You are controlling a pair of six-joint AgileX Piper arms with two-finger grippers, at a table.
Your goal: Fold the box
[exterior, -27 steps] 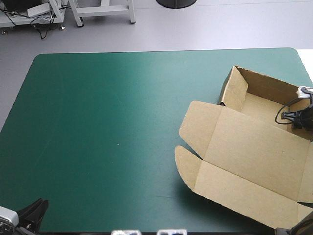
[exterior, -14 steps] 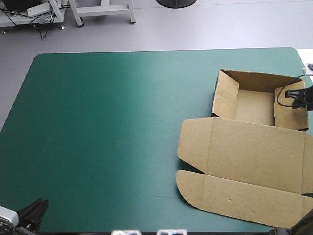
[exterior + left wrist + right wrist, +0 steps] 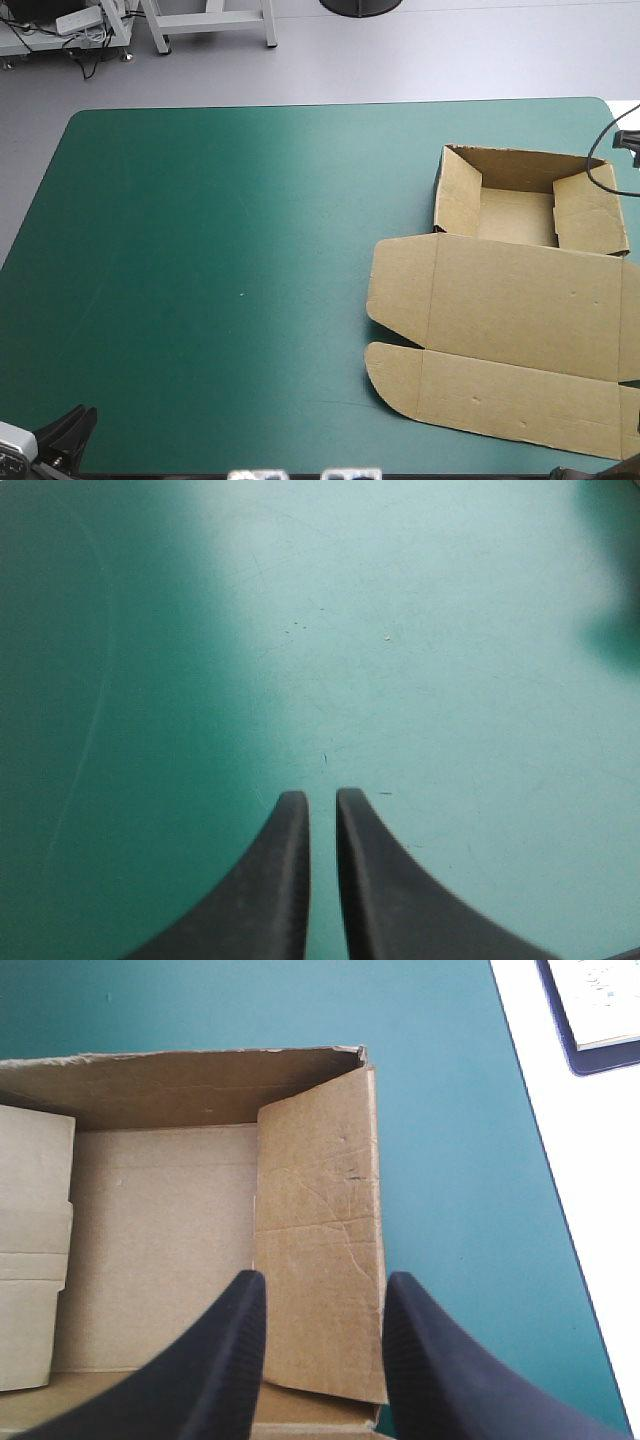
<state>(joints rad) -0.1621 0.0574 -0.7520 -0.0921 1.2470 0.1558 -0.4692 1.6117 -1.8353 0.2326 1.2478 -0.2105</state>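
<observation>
your right gripper (image 3: 320, 1285) hangs released, fingers apart above the box (image 3: 320, 1190) at its tucked end wall; the box lies right of frame, lid (image 3: 520, 300) flat. your left gripper (image 3: 322, 795), clenched, sits lower left, wide teal-green cover (image 3: 220, 250) between.

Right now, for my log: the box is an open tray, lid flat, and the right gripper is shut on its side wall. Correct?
No. The box is an open tray, lid flat, but the right gripper is open, fingers apart over the side wall, as the right wrist view shows.
</observation>
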